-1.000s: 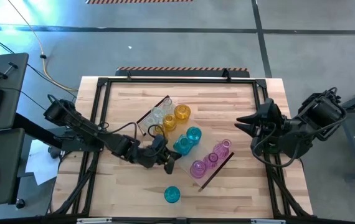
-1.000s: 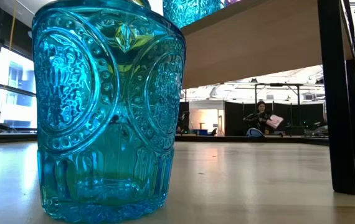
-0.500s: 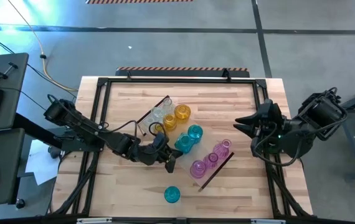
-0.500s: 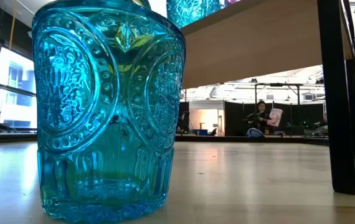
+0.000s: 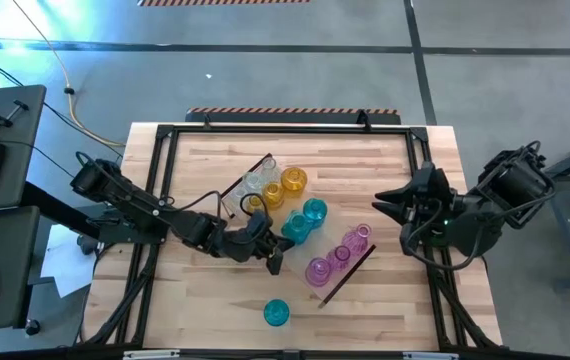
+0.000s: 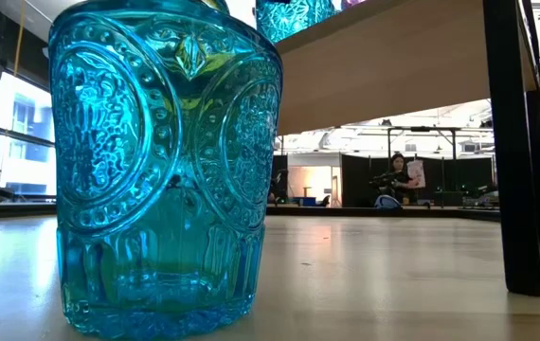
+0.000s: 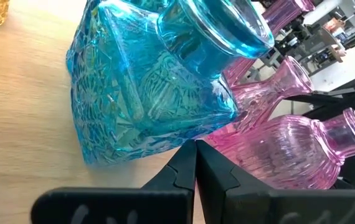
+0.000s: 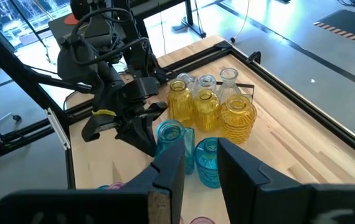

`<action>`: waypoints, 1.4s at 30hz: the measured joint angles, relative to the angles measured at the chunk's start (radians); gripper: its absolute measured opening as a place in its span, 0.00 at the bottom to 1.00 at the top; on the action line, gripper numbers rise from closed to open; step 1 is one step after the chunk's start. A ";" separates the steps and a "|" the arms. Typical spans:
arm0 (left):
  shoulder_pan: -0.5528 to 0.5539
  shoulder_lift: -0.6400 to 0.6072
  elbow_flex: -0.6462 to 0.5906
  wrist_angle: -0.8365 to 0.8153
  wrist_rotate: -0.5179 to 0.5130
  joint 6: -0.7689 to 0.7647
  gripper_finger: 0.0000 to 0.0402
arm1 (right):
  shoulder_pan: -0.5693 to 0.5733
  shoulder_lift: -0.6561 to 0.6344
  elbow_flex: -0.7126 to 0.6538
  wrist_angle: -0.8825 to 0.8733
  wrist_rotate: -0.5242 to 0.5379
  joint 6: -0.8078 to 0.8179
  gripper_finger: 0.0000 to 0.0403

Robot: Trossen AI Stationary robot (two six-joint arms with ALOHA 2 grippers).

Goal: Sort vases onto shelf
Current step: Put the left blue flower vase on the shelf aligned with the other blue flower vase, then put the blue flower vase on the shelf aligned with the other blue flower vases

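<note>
The light-wood shelf (image 5: pixel 265 166) lies aslant across the table's middle. On it stand clear vases (image 5: pixel 256 181), yellow vases (image 5: pixel 291 182), two teal vases (image 5: pixel 312 211) and pink vases (image 5: pixel 340 253). A lone teal vase (image 5: pixel 276 312) stands on the tabletop near the near edge and fills the low view (image 6: pixel 161 170). My left gripper (image 5: pixel 273 264) is shut, its tips at the foot of the nearer teal vase (image 7: pixel 146 99) beside the pink vases (image 7: pixel 289 149). My right gripper (image 5: pixel 380 203) is open and hovers over the table's right side, pointing toward the vases. My left gripper's shut fingertips (image 7: pixel 195 149) come level from the table's near-left side, right at the bottom edge of the teal vase's base (image 7: pixel 184 134). Whether they touch it, I cannot tell. The vase stands upright on the shelf.
A dark metal frame (image 5: pixel 165 170) runs around the tabletop. The shelf's dark end piece (image 6: pixel 521 142) stands on the table right of the lone teal vase. Bare wood lies along the far edge (image 5: pixel 295 145) and the near-left corner. A person (image 6: pixel 398 180) sits far off in the room.
My right gripper has eased a little toward the table's left, nearer the vases. My left gripper has stayed shut by the teal vase with only a slight shift.
</note>
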 joint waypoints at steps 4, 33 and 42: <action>-0.006 0.000 0.000 0.022 0.009 0.009 0.00 | 0.000 -0.001 0.000 0.001 -0.001 0.000 0.19; -0.096 -0.487 0.000 -0.042 -0.193 0.415 0.00 | -0.402 -0.002 -0.108 0.187 -0.288 -0.340 0.10; -0.095 -0.692 0.001 -0.269 -0.277 0.453 0.00 | -0.804 0.047 -0.113 0.327 -0.699 -0.569 0.00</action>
